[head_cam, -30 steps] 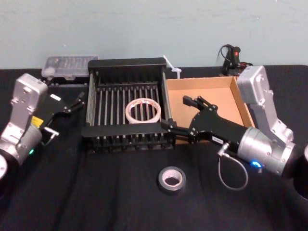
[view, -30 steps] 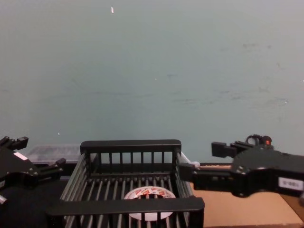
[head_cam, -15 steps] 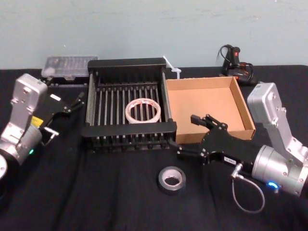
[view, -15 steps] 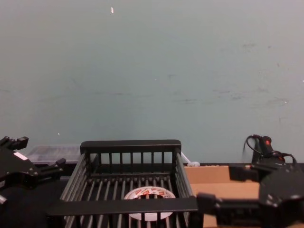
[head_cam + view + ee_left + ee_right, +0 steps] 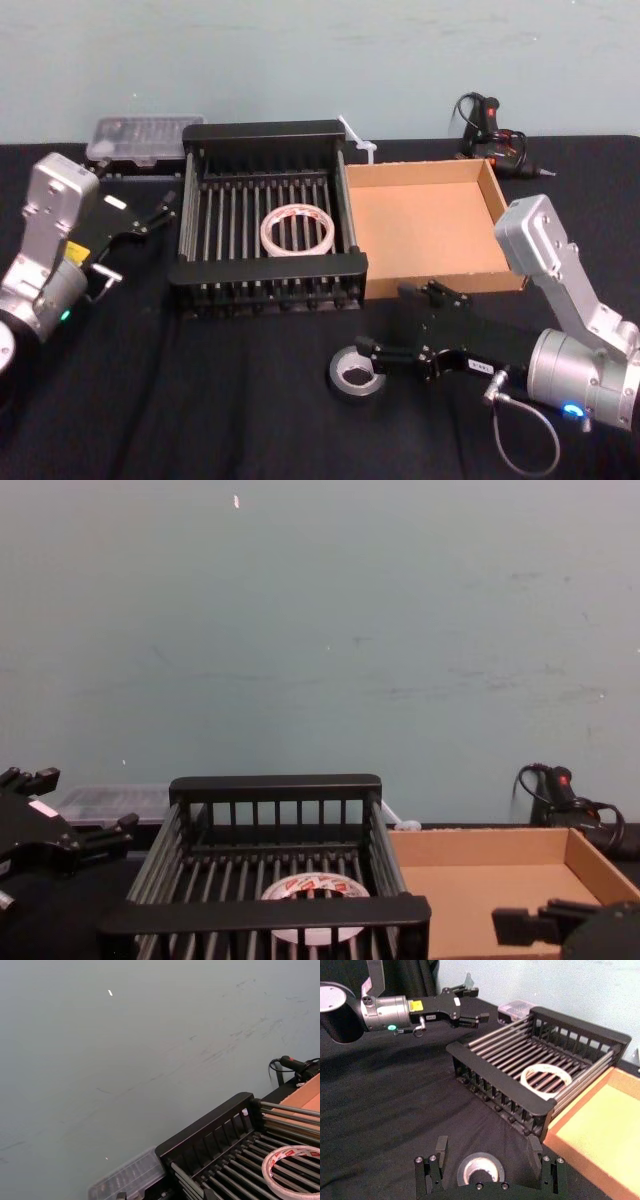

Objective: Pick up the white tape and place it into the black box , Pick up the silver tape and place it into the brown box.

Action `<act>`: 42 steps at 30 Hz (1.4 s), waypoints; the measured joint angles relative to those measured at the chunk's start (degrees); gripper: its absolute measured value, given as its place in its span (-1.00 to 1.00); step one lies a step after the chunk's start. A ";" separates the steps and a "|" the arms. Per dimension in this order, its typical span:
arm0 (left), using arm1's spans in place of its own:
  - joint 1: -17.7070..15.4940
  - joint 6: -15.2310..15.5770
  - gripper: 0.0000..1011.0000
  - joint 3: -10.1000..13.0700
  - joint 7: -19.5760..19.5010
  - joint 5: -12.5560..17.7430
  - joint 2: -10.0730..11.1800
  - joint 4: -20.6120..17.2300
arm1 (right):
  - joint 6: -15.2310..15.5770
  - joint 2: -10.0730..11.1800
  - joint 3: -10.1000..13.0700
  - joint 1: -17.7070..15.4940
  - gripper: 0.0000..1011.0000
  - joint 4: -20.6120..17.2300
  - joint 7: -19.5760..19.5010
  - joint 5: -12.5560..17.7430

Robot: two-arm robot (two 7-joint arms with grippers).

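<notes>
The white tape [image 5: 268,232], red-printed, lies flat on the slats of the black box [image 5: 265,132], also seen from the chest [image 5: 315,888]. The silver tape [image 5: 350,386] lies on the black cloth in front of that crate. My right gripper [image 5: 383,318] hovers open just over it; in the right wrist view the silver tape [image 5: 481,1156] sits between the spread fingers [image 5: 440,1146], not pinched. The brown box [image 5: 420,172] stands empty to the right of the crate. My left gripper [image 5: 135,243] is open, parked left of the crate, holding nothing.
A clear plastic case [image 5: 140,135] sits behind the crate's left corner. A white zip tie [image 5: 355,140] lies behind the boxes, and a black corded tool [image 5: 490,125] at the back right. Bare black cloth [image 5: 200,400] spreads across the front left.
My right gripper has swung from over the crate and cardboard tray toward the front and lowered over the silver tape. The left arm and both tapes have not moved.
</notes>
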 joint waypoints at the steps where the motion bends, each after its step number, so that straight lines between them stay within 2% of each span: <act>1: 0.00 0.00 0.98 0.01 0.00 0.00 0.00 0.00 | 0.64 0.18 -0.15 0.05 0.98 -0.09 0.00 0.25; 9: 0.00 0.00 0.98 0.00 0.00 0.00 0.00 0.00 | 2.37 0.65 -0.98 0.61 0.98 0.18 -0.32 0.96; 16: 0.00 0.00 0.98 0.01 0.00 0.00 0.00 0.00 | 2.55 0.71 -2.24 1.78 0.98 2.25 -0.62 -0.32; 42: 0.00 0.00 0.98 0.00 0.00 0.00 0.00 0.00 | 3.36 -3.23 -6.46 7.29 0.98 11.56 1.47 -4.95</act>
